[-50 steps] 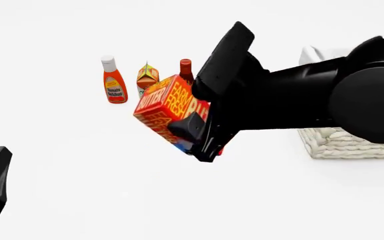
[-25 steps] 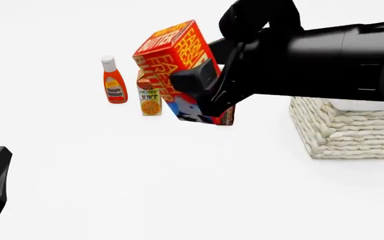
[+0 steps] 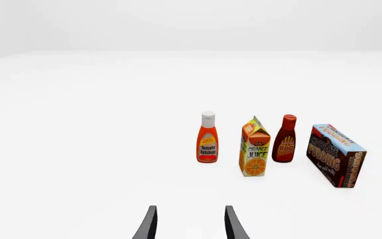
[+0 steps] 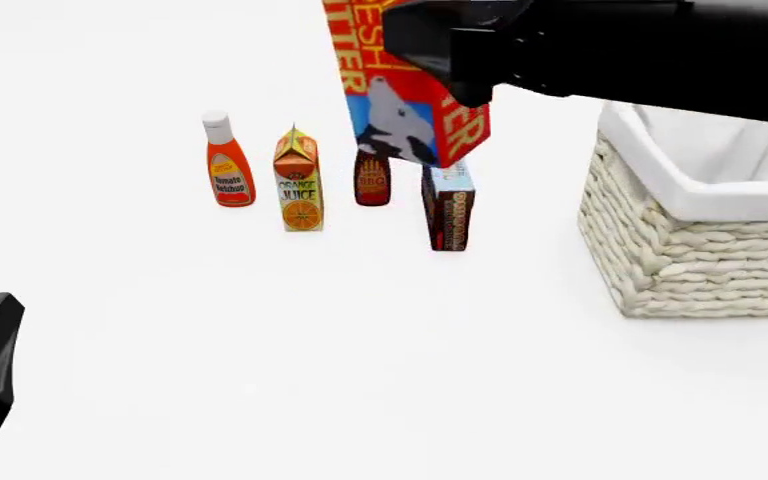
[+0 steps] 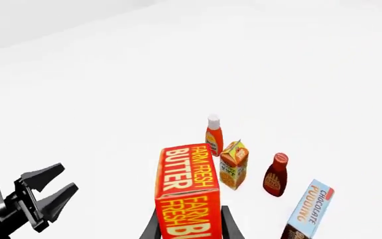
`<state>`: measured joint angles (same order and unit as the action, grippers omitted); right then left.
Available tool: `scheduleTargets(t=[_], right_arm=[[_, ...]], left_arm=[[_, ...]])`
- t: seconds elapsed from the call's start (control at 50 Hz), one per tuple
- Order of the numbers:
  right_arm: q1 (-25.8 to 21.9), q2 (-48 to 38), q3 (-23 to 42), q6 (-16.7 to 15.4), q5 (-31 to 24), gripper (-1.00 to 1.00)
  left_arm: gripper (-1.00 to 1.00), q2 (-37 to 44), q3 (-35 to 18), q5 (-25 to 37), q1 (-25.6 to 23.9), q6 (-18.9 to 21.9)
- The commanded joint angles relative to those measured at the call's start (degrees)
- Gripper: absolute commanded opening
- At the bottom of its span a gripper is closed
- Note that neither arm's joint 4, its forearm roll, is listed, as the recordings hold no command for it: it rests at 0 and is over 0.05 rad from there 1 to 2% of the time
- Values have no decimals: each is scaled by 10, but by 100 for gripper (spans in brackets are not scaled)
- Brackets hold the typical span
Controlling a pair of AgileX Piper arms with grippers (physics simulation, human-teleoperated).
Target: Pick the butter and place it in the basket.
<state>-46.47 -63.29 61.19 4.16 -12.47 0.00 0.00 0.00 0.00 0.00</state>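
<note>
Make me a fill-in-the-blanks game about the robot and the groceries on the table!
1. The right gripper holds the ____ up in the air.
2. The white-capped ketchup bottle stands right next to the orange ____ carton.
3. The woven basket has a ____ cloth liner.
4. The left gripper holds ____.

Missing words: butter; juice; white; nothing

**Bare white surroundings**

The counter [image 4: 357, 380] was a plain, unmarked white surface that ran on in every direction. Beyond it, in the left wrist view, a pale grey-white wall [image 3: 191, 25] rose behind a faint horizon line. The light was even and soft, with only weak shadows.
</note>
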Motion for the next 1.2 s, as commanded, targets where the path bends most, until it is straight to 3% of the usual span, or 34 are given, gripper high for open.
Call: scheduleTargets(t=[0.02,0.1,0.22,0.48,0.6,0.66,1.0,1.06,1.2], right_arm=[[26,19,46,60,-1,-100],[31,22,57,69,-6,-100],[88,-15,97,104,-14,-100],[125,-22,143,147,-44,-100],[160,-29,173,192,-66,-100],[169,-29,181,197,-74,-100],[263,-40,212,356,-128,-100],[257,-39,205,377,-129,-100],[294,-43,210,421,-144,-100]], left_arm=[[100,0,0,0,0,0],[100,0,0,0,0,0],[100,0,0,0,0,0],[100,0,0,0,0,0],[100,0,0,0,0,0],[100,0,0,0,0,0],[100,0,0,0,0,0],[100,0,0,0,0,0],[100,0,0,0,0,0]])
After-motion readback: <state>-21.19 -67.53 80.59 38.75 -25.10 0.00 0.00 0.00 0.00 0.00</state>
